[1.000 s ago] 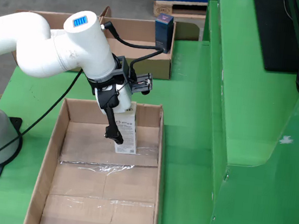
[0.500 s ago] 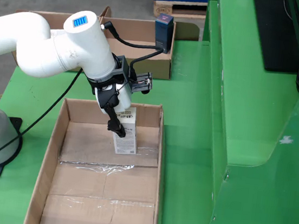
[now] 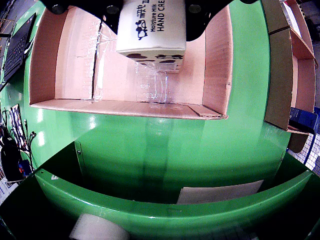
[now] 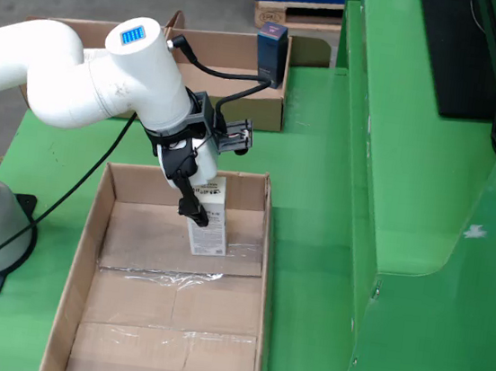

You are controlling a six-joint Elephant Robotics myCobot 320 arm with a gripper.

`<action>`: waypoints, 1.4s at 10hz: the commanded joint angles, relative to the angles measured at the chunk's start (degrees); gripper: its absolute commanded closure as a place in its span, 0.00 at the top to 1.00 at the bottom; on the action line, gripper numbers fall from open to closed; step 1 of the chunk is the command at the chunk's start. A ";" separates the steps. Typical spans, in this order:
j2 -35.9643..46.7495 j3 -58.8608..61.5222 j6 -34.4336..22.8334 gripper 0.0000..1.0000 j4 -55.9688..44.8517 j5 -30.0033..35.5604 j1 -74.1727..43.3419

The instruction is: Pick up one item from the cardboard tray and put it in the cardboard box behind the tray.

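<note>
In the fixed view, the tray fills the lower left of the frame, its near end holding only flat cardboard and a sheet of clear film. At its far end, centre-left of the frame, the carton stands upright, and the gripper is closed on it from either side. The riding view shows the same: the carton at top centre, pinched between dark fingers, with the tray wall crossing below. Whether the carton's base is touching the tray floor or just clear of it cannot be told. Beyond the tray, at the upper left of the fixed view, sits the box, well apart across green worktop. The step in hand looks like the grasp and lift. Next, the carton would need raising above the tray's far wall, then carrying over the box rim before release.
</note>
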 commanded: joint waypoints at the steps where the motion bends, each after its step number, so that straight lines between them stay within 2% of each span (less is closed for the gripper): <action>1: 1.32 1.67 -0.37 0.00 0.58 -0.46 -0.51; 9: 1.32 1.67 -0.37 0.00 0.58 -0.46 -0.51; 14: 8.40 3.31 2.34 0.00 -3.17 -1.73 0.02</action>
